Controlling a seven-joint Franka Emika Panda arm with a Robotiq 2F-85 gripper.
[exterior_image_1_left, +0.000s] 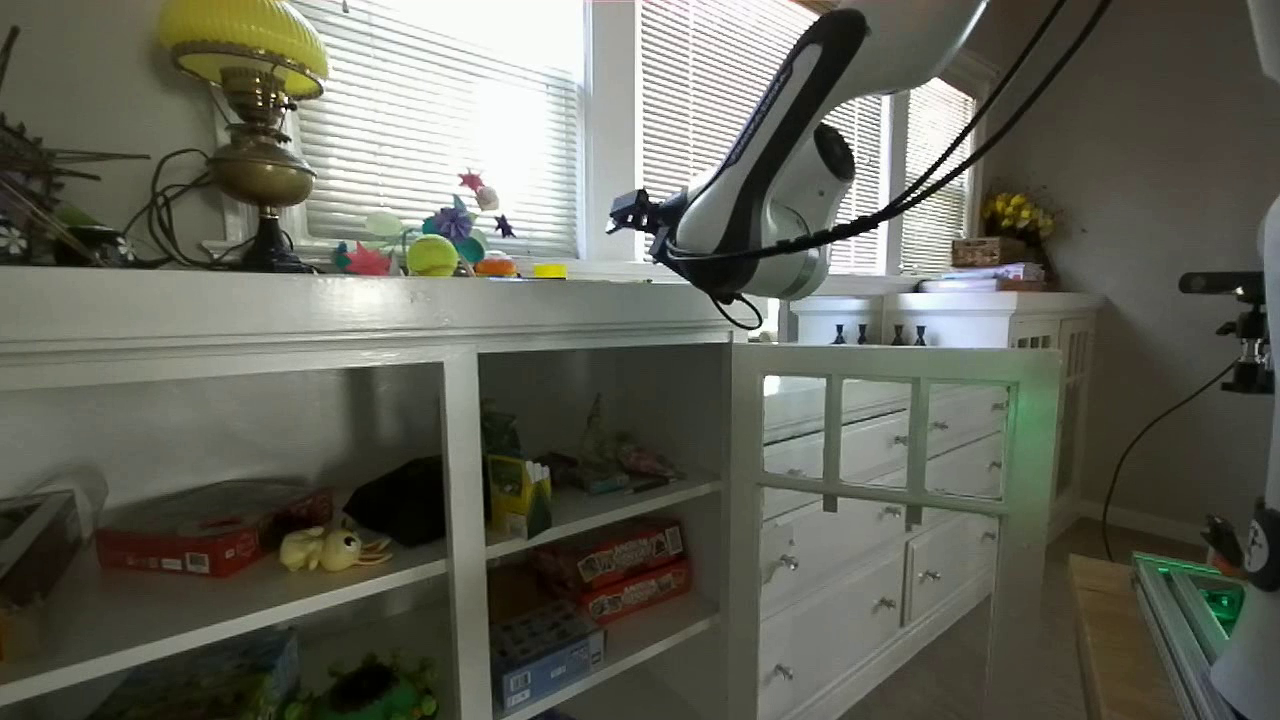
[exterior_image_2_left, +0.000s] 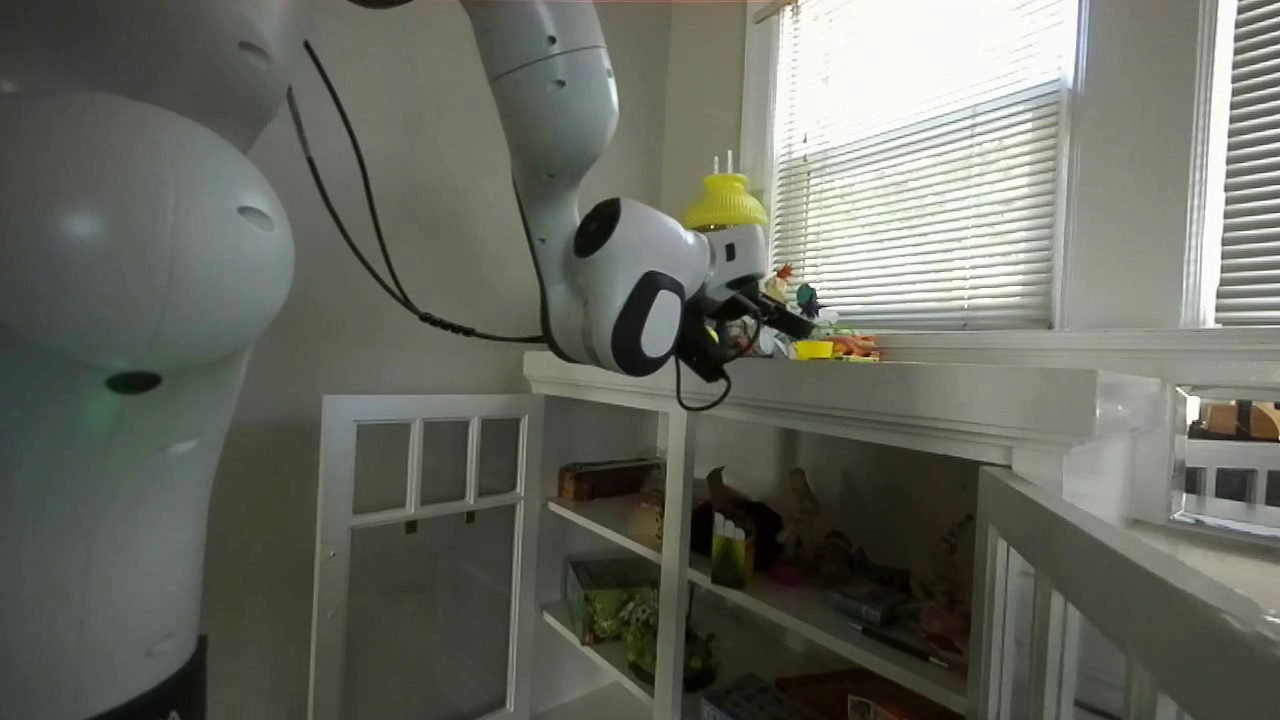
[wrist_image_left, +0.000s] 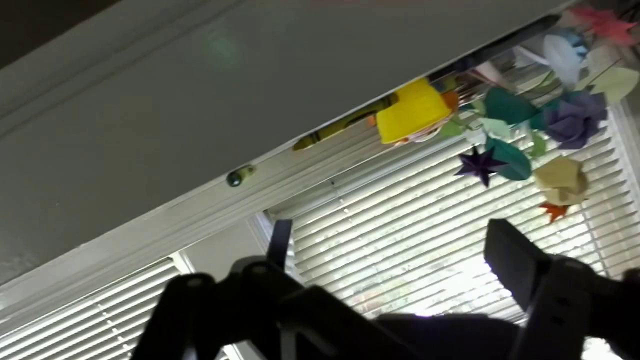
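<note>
My gripper (wrist_image_left: 390, 225) is open with nothing between its fingers; window blinds show behind the gap in the wrist view. In an exterior view the gripper (exterior_image_1_left: 630, 212) hangs in the air above the white cabinet top (exterior_image_1_left: 400, 300). A small yellow block-like thing (wrist_image_left: 414, 111) lies on the cabinet top; it also shows in both exterior views (exterior_image_1_left: 550, 270) (exterior_image_2_left: 813, 349). A yellow crayon (wrist_image_left: 345, 122) lies beside it. A small greenish piece (wrist_image_left: 240, 176) lies near the edge. Folded paper flowers (wrist_image_left: 575, 120) stand close by; they also show in an exterior view (exterior_image_1_left: 455, 222).
A yellow-shaded brass lamp (exterior_image_1_left: 262, 180) and a yellow-green ball (exterior_image_1_left: 432, 256) stand on the cabinet top. Below, open shelves (exterior_image_1_left: 610, 640) hold boxes and toys. Open cabinet doors (exterior_image_1_left: 1035, 430) (exterior_image_2_left: 335, 560) stick out. Window blinds (exterior_image_2_left: 920, 200) hang behind the top.
</note>
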